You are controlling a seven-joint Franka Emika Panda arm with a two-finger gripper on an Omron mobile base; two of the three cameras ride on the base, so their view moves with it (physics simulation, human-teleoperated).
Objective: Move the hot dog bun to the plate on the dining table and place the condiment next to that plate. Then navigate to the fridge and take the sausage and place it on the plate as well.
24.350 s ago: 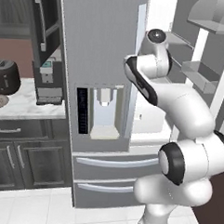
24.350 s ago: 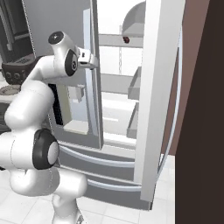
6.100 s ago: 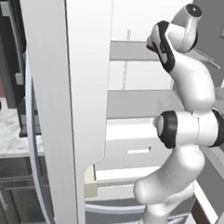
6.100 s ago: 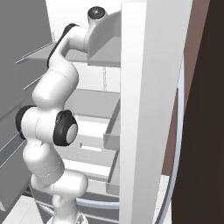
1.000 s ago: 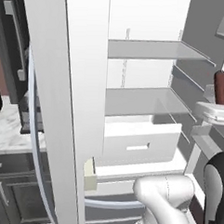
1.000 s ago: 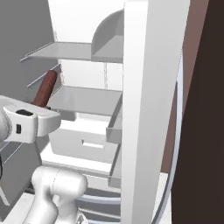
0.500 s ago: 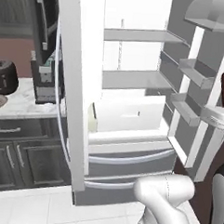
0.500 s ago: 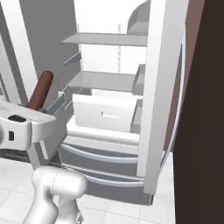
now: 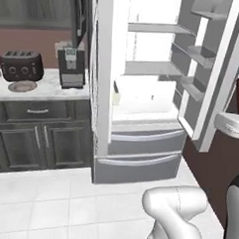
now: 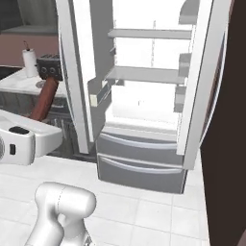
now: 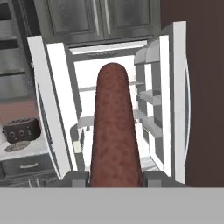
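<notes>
Gripper (image 11: 114, 178) clamped on sausage (image 11: 114, 131), sausage jutting straight ahead between its fingertips

Flat, even rendered light, no hard shadows. Fridge (image 9: 143, 83) interior blown out near-white in both base views & hand view, shelf edges washed. Cabinets (image 9: 36, 137) dark, low detail. Floor (image 10: 144, 211) bright, faint tile lines, slight sheen. Soft overall, low res, mild blur. Sausage (image 11: 114, 131) close-up in hand view, mottled texture, edges soft. No visible edge distortion.
</notes>
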